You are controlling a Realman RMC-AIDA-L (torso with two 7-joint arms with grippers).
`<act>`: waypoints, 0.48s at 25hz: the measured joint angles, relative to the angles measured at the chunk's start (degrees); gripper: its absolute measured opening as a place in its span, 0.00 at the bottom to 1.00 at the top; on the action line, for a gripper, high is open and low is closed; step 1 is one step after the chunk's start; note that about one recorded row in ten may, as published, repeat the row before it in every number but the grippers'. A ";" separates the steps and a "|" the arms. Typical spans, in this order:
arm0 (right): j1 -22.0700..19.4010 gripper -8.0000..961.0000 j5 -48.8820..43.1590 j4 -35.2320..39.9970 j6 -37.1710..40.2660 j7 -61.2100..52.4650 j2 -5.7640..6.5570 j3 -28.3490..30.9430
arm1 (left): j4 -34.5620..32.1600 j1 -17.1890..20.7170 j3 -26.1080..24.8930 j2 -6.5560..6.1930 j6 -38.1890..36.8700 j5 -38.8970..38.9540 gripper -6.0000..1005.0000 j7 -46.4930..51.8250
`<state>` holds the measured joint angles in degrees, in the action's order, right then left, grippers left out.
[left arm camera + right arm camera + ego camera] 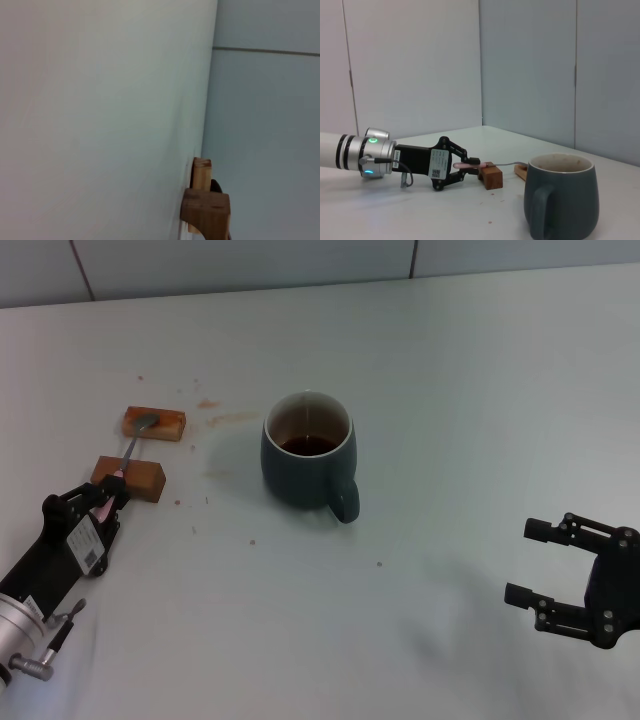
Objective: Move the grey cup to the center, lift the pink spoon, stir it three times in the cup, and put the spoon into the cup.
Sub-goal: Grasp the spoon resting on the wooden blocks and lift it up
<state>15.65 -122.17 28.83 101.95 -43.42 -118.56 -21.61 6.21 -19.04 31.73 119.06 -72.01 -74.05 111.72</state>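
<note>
On the white table [450,390], the grey cup [306,452] stands mid-table, handle toward the robot. The right wrist and head views show the left gripper [475,168] with fingers closing around the pink spoon [128,450]'s handle end, which bridges two wooden blocks [153,423]. The right gripper [528,562] hovers wide open, empty, well apart. Brown stains [230,419] lie beside the cup.

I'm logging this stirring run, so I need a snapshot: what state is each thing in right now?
Grey cup: upright mid-table, dark liquid inside, nothing else in it.
Pink spoon: lying across two wooden blocks, handle end between the left gripper's fingers.
Left gripper: at the spoon handle; grip unclear.
Right gripper: open, empty, apart from the cup.
</note>
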 joint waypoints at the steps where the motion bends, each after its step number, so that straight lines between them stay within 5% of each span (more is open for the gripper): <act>1: 0.00 0.78 0.00 0.00 0.00 0.00 -0.01 0.00 | 0.00 0.00 0.00 0.00 0.00 0.00 0.16 0.00; 12: 0.09 0.78 0.00 -0.20 -0.39 0.00 -0.09 0.00 | -1.65 -0.45 -1.47 0.00 -6.43 0.24 0.14 -3.10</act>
<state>15.73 -122.17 28.64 101.56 -43.42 -118.66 -21.62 4.57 -19.48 30.26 119.05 -78.44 -73.81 108.62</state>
